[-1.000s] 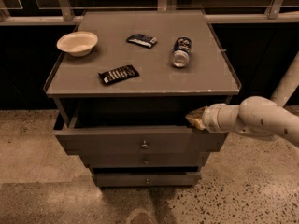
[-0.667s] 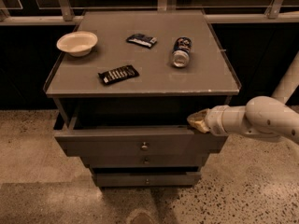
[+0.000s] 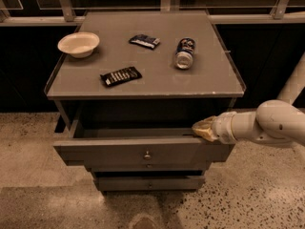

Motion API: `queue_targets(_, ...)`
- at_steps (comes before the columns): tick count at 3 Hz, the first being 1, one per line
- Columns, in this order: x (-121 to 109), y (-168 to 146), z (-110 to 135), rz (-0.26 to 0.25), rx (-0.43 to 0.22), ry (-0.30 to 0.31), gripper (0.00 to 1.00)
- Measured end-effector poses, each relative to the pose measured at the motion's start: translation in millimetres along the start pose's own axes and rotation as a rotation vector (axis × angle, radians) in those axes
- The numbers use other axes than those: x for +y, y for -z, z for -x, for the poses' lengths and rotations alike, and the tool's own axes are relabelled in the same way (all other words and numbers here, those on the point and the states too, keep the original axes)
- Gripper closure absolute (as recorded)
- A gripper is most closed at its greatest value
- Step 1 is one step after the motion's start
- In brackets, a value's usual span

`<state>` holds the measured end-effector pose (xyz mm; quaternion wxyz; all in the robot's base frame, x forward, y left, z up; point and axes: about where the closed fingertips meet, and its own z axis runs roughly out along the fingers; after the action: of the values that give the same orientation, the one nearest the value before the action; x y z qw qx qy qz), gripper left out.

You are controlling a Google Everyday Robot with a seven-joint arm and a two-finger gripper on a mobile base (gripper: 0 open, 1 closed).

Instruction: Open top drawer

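Observation:
The top drawer (image 3: 109, 151) is a wide grey panel with a small round metal knob (image 3: 147, 154) at its centre. It stands pulled out from the grey cabinet, and its dark inside shows above the front panel. My gripper (image 3: 202, 129) reaches in from the right on a white arm (image 3: 267, 124). Its tan tip rests at the top right edge of the drawer front.
On the cabinet top (image 3: 200, 82) lie a white bowl (image 3: 78, 44), a dark snack bar (image 3: 121, 76), a small dark packet (image 3: 144, 41) and a can on its side (image 3: 184, 52). Two narrower drawers (image 3: 147, 181) sit below. A railing runs behind. The floor is speckled.
My gripper and arm have shifted slightly at the drawer's right edge. The drawer is pulled out further than before.

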<state>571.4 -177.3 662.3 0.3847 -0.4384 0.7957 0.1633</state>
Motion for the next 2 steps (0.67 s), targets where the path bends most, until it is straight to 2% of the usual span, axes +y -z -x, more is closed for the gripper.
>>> queue_targets(1, -1, 0, 1, 0.0, 0.0, 0.0, 1.0)
queue_targets(2, 23, 16, -11, 0.076, 0.007, 0.011, 1.0)
